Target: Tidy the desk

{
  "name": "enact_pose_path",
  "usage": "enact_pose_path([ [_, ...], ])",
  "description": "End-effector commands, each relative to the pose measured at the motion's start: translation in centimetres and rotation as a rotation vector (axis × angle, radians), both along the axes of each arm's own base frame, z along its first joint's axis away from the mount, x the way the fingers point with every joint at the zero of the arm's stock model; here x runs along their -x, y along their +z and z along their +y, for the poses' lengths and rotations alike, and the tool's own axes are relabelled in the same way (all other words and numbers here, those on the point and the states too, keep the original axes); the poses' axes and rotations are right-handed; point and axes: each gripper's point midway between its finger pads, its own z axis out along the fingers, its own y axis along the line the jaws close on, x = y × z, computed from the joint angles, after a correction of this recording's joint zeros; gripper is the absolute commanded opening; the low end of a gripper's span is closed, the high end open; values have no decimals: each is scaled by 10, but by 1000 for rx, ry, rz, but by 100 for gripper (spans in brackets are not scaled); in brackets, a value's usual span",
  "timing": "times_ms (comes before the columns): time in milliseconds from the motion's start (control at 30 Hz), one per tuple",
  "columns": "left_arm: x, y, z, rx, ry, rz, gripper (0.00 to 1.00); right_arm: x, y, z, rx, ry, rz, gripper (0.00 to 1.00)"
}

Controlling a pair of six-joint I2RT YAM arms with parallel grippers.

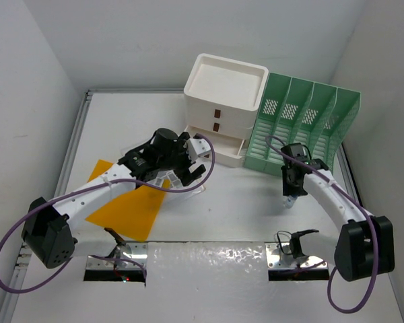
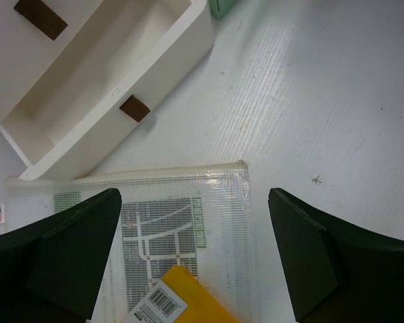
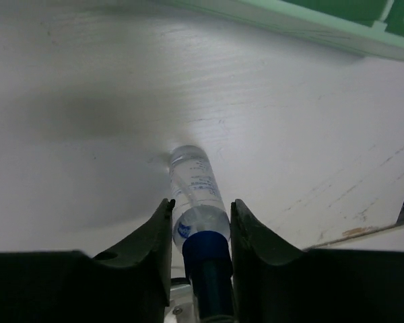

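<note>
The white desk (image 1: 242, 215) holds an orange folder (image 1: 131, 205) at the left. My left gripper (image 1: 182, 173) is open and hovers over a clear mesh pouch (image 2: 222, 202) that has the orange folder's barcoded corner on top and lies flat in front of the open bottom drawer (image 2: 87, 87). In the left wrist view the left gripper (image 2: 194, 198) straddles the pouch without touching it. My right gripper (image 1: 289, 198) is shut on a clear tube with a blue cap (image 3: 195, 188), whose tip points down at the desk (image 3: 87, 81).
A white three-drawer box (image 1: 222, 101) stands at the back centre with its bottom drawer (image 1: 219, 149) pulled out. A green slotted file rack (image 1: 303, 128) stands to its right, close behind the right gripper. Metal rails (image 1: 74, 141) edge the desk.
</note>
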Motion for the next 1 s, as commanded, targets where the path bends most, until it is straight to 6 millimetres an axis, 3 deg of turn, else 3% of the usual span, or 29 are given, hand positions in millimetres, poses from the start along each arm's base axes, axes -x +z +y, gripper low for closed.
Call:
enact_pose_path([
  [0, -1, 10, -9, 42, -22, -31, 90, -7, 1, 0, -2, -17, -42, 25],
  [67, 0, 9, -11, 49, -34, -26, 90, -5, 1, 2, -12, -8, -30, 4],
  [100, 1, 6, -12, 50, -41, -21, 90, -5, 2, 4, -26, 7, -34, 0],
  [167, 7, 4, -16, 63, -82, -6, 90, -7, 5, 13, -71, 34, -40, 0],
  [300, 23, 9, -27, 107, -180, 21, 90, -16, 27, 62, -324, 152, -107, 0],
  [433, 30, 17, -37, 130, -229, 27, 90, -32, 71, 120, -543, 300, -308, 0],
  [567, 38, 32, -51, 126, -283, 8, 93, -43, 97, 152, -616, 357, -416, 0],
  [700, 64, 35, -75, 81, -374, -50, 99, -48, 114, 193, -813, 388, -472, 0],
  [733, 68, 35, -78, 75, -398, -59, 99, -50, 127, 207, -883, 435, -514, 0],
  [833, 75, 29, -83, 77, -445, -40, 100, -44, 129, 233, -988, 484, -511, 0],
  [967, 68, 22, -86, 68, -429, -55, 100, -38, 134, 248, -1074, 506, -516, 0],
])
